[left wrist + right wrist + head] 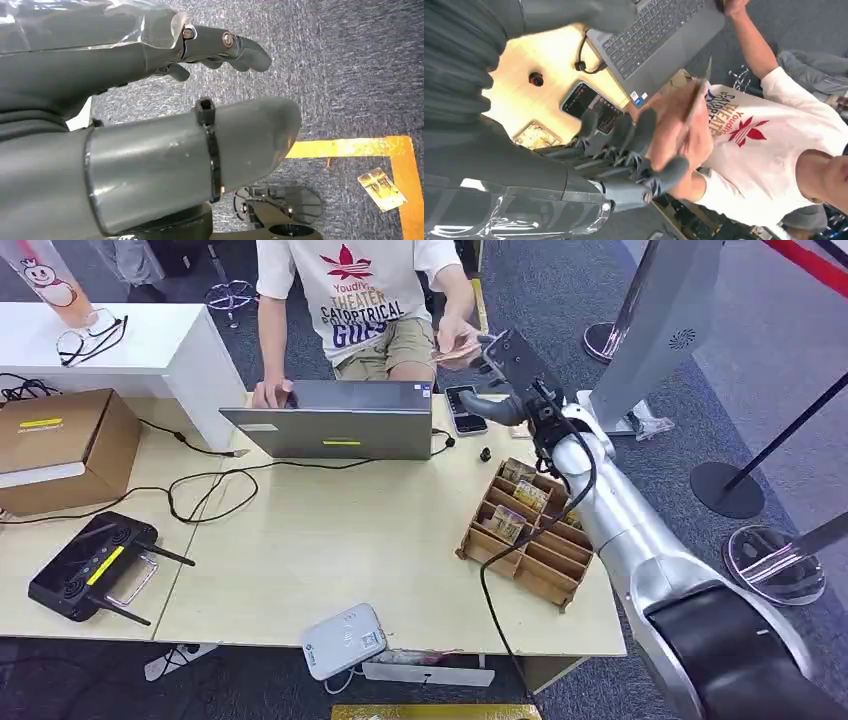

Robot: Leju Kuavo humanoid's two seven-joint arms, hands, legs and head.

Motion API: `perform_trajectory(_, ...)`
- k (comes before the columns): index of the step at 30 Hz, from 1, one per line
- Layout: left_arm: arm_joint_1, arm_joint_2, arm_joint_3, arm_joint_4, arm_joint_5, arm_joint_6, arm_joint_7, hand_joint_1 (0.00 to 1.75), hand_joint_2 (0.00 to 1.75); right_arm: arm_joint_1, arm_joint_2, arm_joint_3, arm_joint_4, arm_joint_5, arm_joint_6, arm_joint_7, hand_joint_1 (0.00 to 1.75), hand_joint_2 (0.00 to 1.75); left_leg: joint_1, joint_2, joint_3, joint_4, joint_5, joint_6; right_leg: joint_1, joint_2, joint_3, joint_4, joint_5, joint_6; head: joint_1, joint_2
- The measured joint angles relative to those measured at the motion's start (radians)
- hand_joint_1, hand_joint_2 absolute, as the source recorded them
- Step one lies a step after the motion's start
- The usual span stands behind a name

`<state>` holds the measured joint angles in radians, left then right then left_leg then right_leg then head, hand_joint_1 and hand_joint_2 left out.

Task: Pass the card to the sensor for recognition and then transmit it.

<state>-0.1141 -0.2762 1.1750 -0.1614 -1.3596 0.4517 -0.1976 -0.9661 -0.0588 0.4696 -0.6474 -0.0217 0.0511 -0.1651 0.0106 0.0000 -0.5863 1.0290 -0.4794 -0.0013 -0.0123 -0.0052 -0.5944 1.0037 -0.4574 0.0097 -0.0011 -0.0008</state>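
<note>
Looking from the near edge of the pale wooden counter [330, 540], I take the brown slotted wooden card rack [527, 532] as my landmark. Nearer than the rack, at the counter's front edge, lies a small white card reader box [345, 640]. Far to the left of the rack sits a black controller with antennas [88, 567], and beyond that a brown cardboard box [62, 448].

My left robot hand [150, 120] hangs over dark grey carpet, its fingers [235, 47] apart from the thumb and holding nothing. On the floor under it I see yellow tape [380, 150] and a small printed card [383, 188] lying flat.

My silver right arm [625, 530] crosses over the rack's right side. Beyond the rack, past the counter's far edge, my right robot hand [510, 375] has its fingers spread and empty, touching a person's hand [457, 340]. That hand holds the thin tan card [696, 95], seen edge-on from the wrist, just beside my fingertips.

Beyond the rack and to its left stands a grey open laptop [335, 420], with a black smartphone [465, 410] between it and my right robot hand. The person in a white printed T-shirt [355, 290] sits behind the laptop.
</note>
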Motion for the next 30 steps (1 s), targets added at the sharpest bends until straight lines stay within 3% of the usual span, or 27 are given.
perform_trajectory(15, 0.000, 0.000, 0.024, 0.000, 0.000, 0.005, -0.016, 0.00, 0.00, 0.043, 0.008, 0.019, -0.008, -0.038, -0.008, -0.067, 0.00, 1.75, 0.000, 0.000, 0.001, 0.000, 0.000, 0.000, 0.000, 0.000, 0.000, 0.000, 0.000, 0.000, 0.000, 0.000)
perform_trajectory(21, 0.000, 0.000, 0.034, 0.000, -0.008, 0.008, -0.024, 0.00, 0.00, 0.128, -0.016, 0.009, -0.116, -0.078, -0.037, -0.087, 0.00, 1.75, 0.000, 0.000, 0.001, 0.000, 0.000, 0.000, 0.000, 0.000, 0.000, 0.000, 0.000, 0.000, 0.000, 0.000)
perform_trajectory(30, 0.000, -0.001, 0.050, 0.000, -0.021, 0.019, -0.026, 0.00, 0.00, 0.282, -0.079, -0.082, -0.327, -0.095, -0.107, -0.097, 0.00, 1.75, 0.000, 0.000, 0.001, 0.000, 0.000, 0.000, 0.000, 0.000, 0.000, 0.000, 0.000, 0.000, 0.000, 0.000)
